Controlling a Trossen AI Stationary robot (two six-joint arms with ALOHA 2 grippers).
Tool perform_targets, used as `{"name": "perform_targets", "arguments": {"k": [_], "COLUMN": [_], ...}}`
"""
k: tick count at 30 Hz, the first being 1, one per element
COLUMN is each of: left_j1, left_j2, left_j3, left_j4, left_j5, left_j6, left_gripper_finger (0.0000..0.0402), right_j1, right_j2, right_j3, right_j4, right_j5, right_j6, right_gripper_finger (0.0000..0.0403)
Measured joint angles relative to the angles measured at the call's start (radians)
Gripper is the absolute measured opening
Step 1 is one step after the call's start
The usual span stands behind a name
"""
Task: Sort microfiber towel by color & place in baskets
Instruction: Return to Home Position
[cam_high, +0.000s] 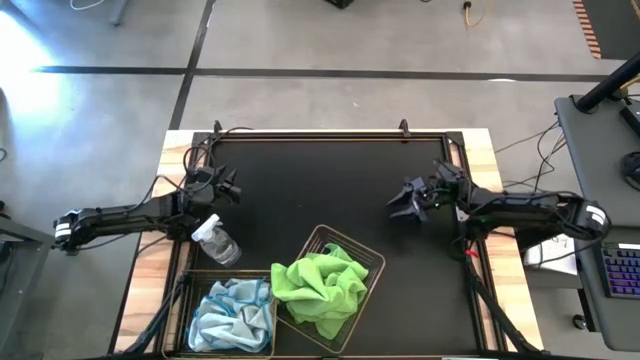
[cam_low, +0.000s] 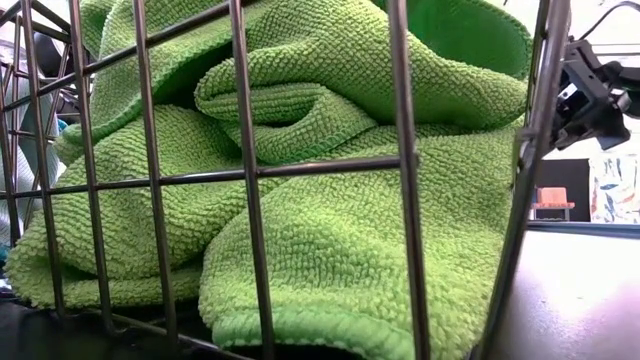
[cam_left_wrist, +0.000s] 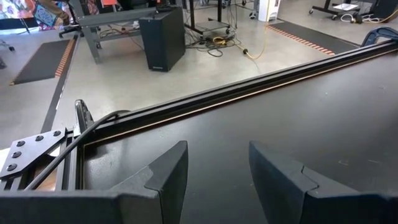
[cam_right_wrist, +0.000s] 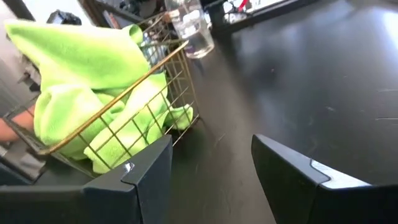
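Note:
Lime green towels (cam_high: 320, 287) (cam_right_wrist: 81, 99) lie piled in a wire basket (cam_high: 372, 258) turned askew near the front middle; they fill the low view (cam_low: 300, 180) behind the mesh (cam_low: 405, 160). Pale blue towels (cam_high: 232, 314) lie in a second basket (cam_high: 200, 275) at the front left. My left gripper (cam_high: 232, 188) (cam_left_wrist: 217, 168) is open above the mat at the left. My right gripper (cam_high: 400, 207) (cam_right_wrist: 211, 168) is open over the mat at the right, apart from the green towels' basket.
A small clear spray bottle (cam_high: 215, 241) (cam_right_wrist: 191, 28) stands on the black mat (cam_high: 320, 190) beside the blue towels' basket. The mat's middle and far part are bare. A raised rail (cam_left_wrist: 236, 93) runs along the mat's edge. Cables (cam_high: 205, 145) lie at the far left corner.

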Motion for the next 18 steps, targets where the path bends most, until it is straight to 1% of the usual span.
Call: {"name": "perform_targets", "arguments": {"k": [7,18], "left_j1": [0.0,0.0], "left_j2": [0.018,0.036], "left_j3": [0.0,0.0], "left_j4": [-0.001,-0.002], "left_j5": [0.0,0.0], "left_j6": [0.0,-0.003], "left_gripper_finger": [0.0155,0.0155], "right_j1": [-0.027,-0.029], "right_j2": [-0.123,-0.303], "right_j3": [-0.041,-0.042], "right_j4": [-0.001,0.0], "right_j5": [-0.001,-0.001], "right_j6": [0.054,0.129], "right_gripper_finger": [0.0215,0.0215]}}
